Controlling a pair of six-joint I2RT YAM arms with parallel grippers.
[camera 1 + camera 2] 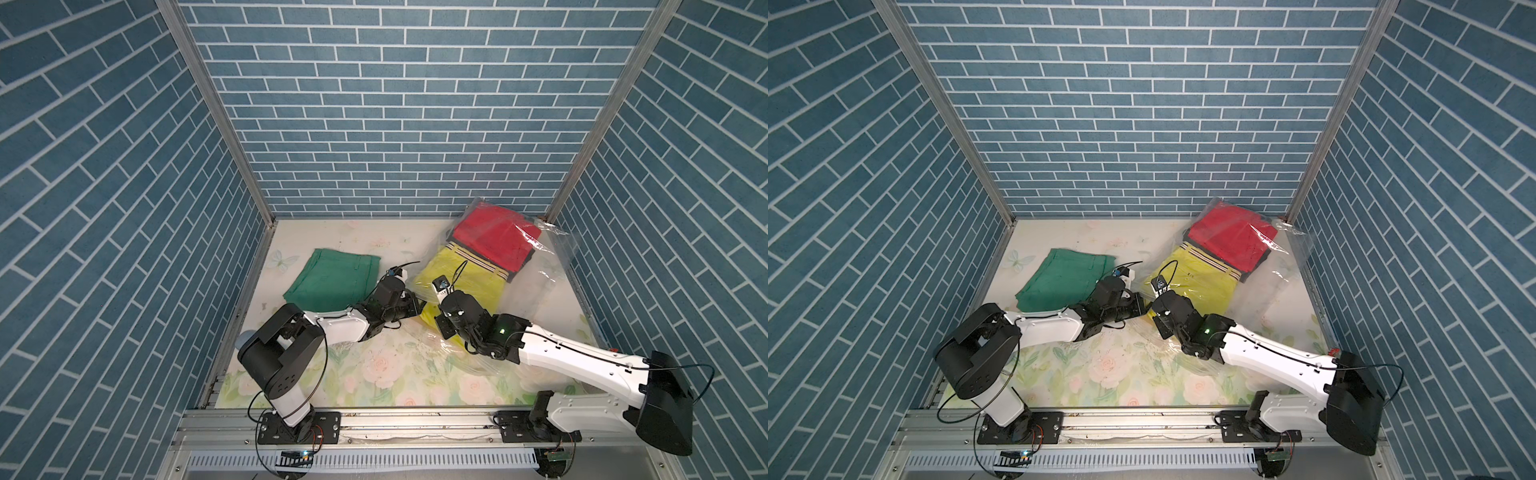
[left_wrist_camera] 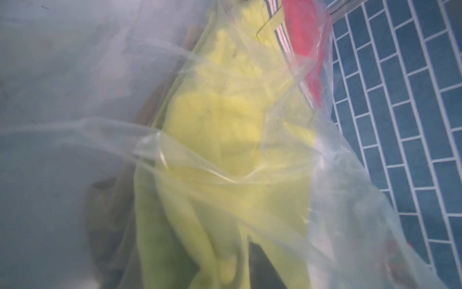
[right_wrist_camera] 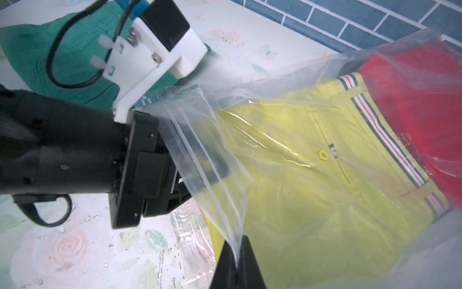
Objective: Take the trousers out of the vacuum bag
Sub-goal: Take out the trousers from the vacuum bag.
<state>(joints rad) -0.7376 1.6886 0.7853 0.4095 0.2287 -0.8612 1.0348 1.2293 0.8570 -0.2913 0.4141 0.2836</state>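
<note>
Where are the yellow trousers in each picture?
Both top views: yellow trousers inside the vacuum bag, right of centre.
Left wrist: fills the middle, behind plastic.
Right wrist: centre right.
Shared landmark: the red trousers lying against their striped waistband.

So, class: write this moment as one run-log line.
green trousers: out, on table | yellow trousers, red trousers: in vacuum bag | right gripper: shut on bag edge | left gripper: inside bag mouth
</note>
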